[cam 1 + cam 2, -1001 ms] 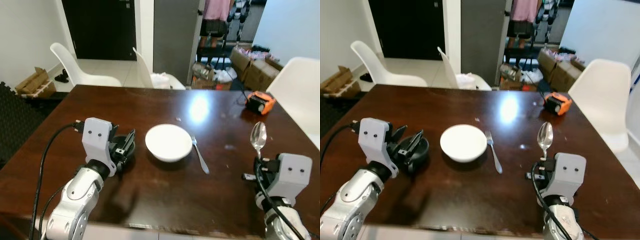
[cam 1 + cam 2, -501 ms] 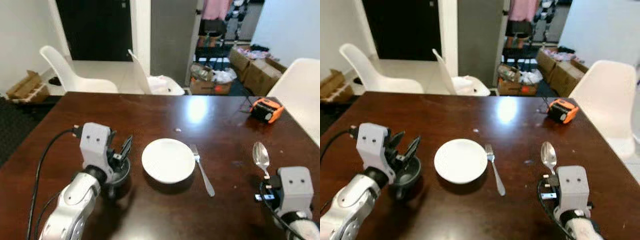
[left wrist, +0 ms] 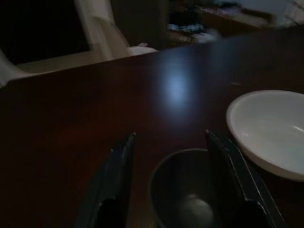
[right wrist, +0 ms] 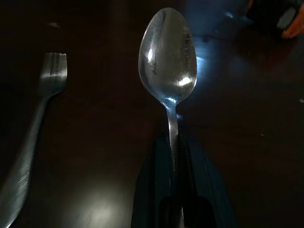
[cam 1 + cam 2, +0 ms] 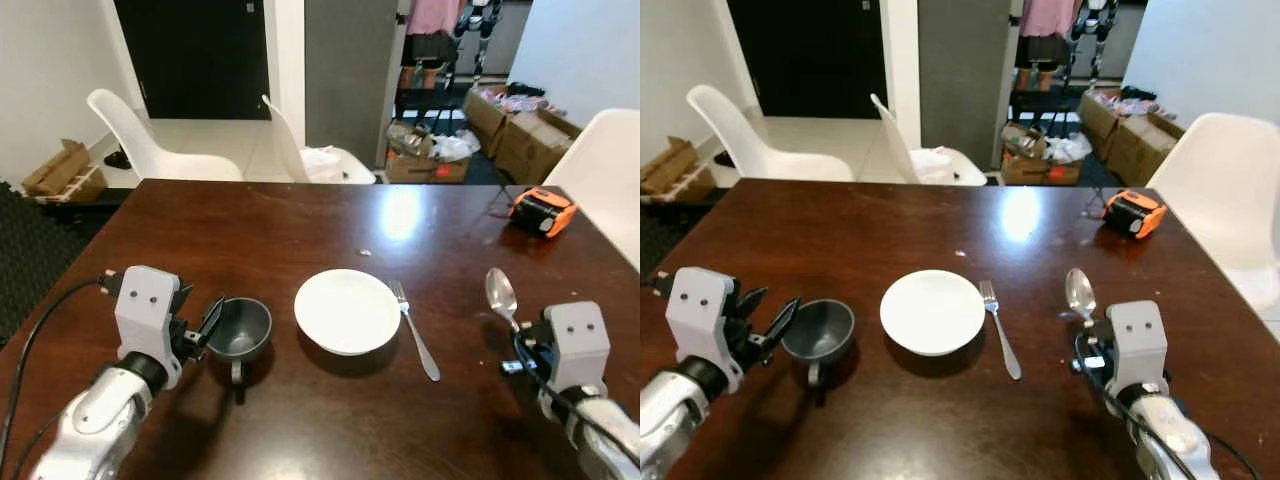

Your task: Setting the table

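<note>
Left gripper (image 5: pixel 212 322) let go of the dark cup (image 5: pixel 239 329) and backed off, fingers spread; cup now stands on the table (image 5: pixel 300 220) left of the white plate (image 5: pixel 347 310). Right gripper (image 4: pixel 173 156) with spoon (image 5: pixel 500 293) came lower

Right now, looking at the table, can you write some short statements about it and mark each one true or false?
1. The right hand holds the shiny metal spoon by its handle. True.
2. The dark grey cup sits upside down. False: it stands upright, opening up.
3. The silver metal fork lies on the round white plate. False: it lies on the dark brown wooden table, beside the plate.
4. The left hand is open next to the cup. True.
5. An orange and black tape measure rests on the table. True.
</note>
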You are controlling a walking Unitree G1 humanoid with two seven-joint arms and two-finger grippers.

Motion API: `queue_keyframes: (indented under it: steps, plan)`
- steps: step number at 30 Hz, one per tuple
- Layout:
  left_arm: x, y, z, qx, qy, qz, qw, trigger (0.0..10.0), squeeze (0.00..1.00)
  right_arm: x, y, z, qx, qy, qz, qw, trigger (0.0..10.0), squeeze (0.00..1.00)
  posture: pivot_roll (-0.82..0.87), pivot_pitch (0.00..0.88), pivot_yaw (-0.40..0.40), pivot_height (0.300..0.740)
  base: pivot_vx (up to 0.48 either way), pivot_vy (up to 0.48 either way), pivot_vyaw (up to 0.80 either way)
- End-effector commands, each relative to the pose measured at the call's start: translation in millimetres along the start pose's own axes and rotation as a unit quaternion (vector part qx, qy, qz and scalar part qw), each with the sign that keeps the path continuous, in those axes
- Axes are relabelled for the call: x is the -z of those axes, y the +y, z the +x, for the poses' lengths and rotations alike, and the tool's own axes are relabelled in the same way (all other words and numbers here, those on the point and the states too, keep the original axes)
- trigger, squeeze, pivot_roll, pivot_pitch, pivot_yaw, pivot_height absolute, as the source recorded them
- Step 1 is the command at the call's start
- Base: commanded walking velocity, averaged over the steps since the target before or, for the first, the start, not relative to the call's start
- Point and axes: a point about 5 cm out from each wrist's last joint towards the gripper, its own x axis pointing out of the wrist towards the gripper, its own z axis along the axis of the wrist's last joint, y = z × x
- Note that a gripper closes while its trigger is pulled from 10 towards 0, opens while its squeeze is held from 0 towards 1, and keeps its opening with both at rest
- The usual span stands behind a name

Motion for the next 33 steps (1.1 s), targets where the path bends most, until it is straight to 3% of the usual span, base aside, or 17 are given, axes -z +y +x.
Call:
queue_keyframes:
  steps: [1, 9, 17, 18, 19, 21, 23, 27, 33]
  plan:
    - [-11.4, -2.7, -4.9, 0.04, -0.006, 0.005, 0.999, 10.0, 0.0, 6.7, -3.6, 3.7, 0.003, 0.006, 0.008, 1.0, 10.0, 0.0, 0.05, 0.206, 0.153, 0.74, 0.0, 0.0, 0.0]
    - [-34.4, 4.9, -12.9, 0.064, -0.016, 0.028, 0.997, 10.0, 0.0, 6.2, 3.8, 22.2, -0.031, 0.012, 0.0, 0.999, 10.0, 0.0, 0.1, 0.216, 0.146, 0.74, 0.0, 0.0, 0.0]
    - [-41.1, -1.4, -19.4, 0.088, -0.015, 0.023, 0.996, 10.0, 0.0, 3.4, 9.8, 34.2, -0.059, 0.013, -0.007, 0.998, 10.0, 0.0, 0.11, 0.219, 0.13, 0.74, 0.0, 0.0, 0.0]
    - [-43.4, -8.1, -22.4, 0.12, -0.013, 0.022, 0.992, 10.0, 0.0, 4.7, 11.1, 35.2, -0.064, 0.017, -0.006, 0.998, 10.0, 0.0, 0.12, 0.224, 0.124, 0.74, 0.0, 0.0, 0.0]
    - [-43.4, -8.1, -22.4, 0.12, -0.013, 0.022, 0.992, 10.0, 0.0, 4.7, 11.1, 35.2, -0.064, 0.017, -0.006, 0.998, 10.0, 0.0, 0.12, 0.224, 0.124, 0.74, 0.0, 0.0, 0.0]
    - [-46.0, -20.6, -29.6, 0.19, 0.002, 0.03, 0.981, 10.0, 0.0, 8.7, 14.0, 36.4, -0.071, 0.025, -0.004, 0.997, 10.0, 0.0, 0.12, 0.223, 0.125, 0.74, 0.0, 0.0, 0.0]
    - [-46.0, -20.6, -29.6, 0.19, 0.002, 0.03, 0.981, 10.0, 0.0, 8.7, 14.0, 36.4, -0.071, 0.025, -0.004, 0.997, 10.0, 0.0, 0.12, 0.223, 0.125, 0.74, 0.0, 0.0, 0.0]
    - [-32.6, -32.8, -42.9, 0.286, 0.068, 0.053, 0.954, 10.0, 0.0, 16.0, 19.0, 37.5, -0.079, 0.035, 0.012, 0.996, 10.0, 0.0, 0.12, 0.222, 0.13, 0.74, 0.0, 0.0, 0.0]
    - [-27.9, -34.2, -48.1, 0.303, 0.089, 0.073, 0.946, 10.0, 0.0, 16.8, 17.6, 39.2, -0.082, 0.038, 0.011, 0.996, 10.0, 0.0, 0.11, 0.224, 0.127, 0.74, 0.0, 0.0, 0.0]
